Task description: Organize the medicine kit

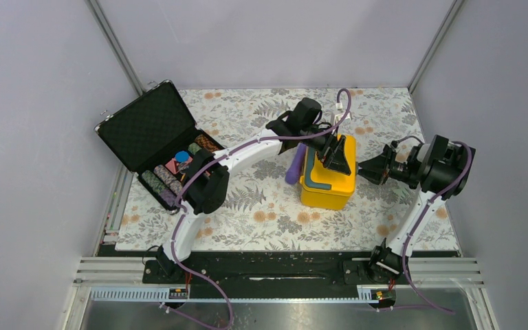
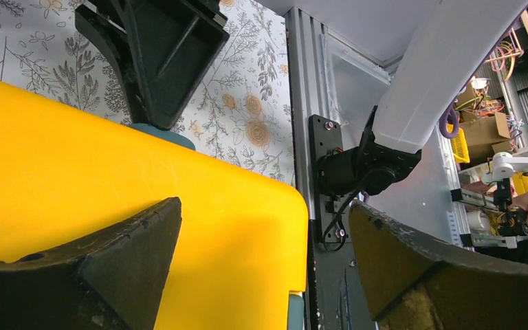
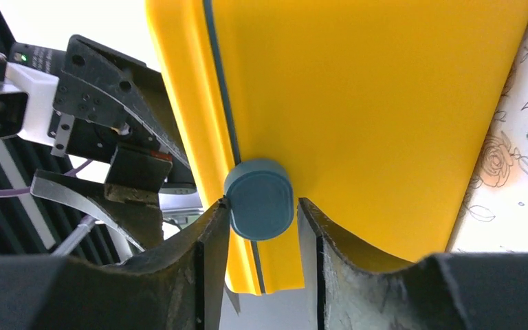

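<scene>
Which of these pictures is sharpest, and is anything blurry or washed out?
Top external: evenly lit and sharp around the medicine kit. Left wrist: the left pincer's fingers loom large and dark; faint sheen on the yellow. Right wrist: background top left blown white, latch crisp.

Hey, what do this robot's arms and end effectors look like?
The left arm and right arm have white links, black joint housings and a purple cable running along each. The left end effector and right end effector are black, with two scuffed wedge-shaped fingers.
</scene>
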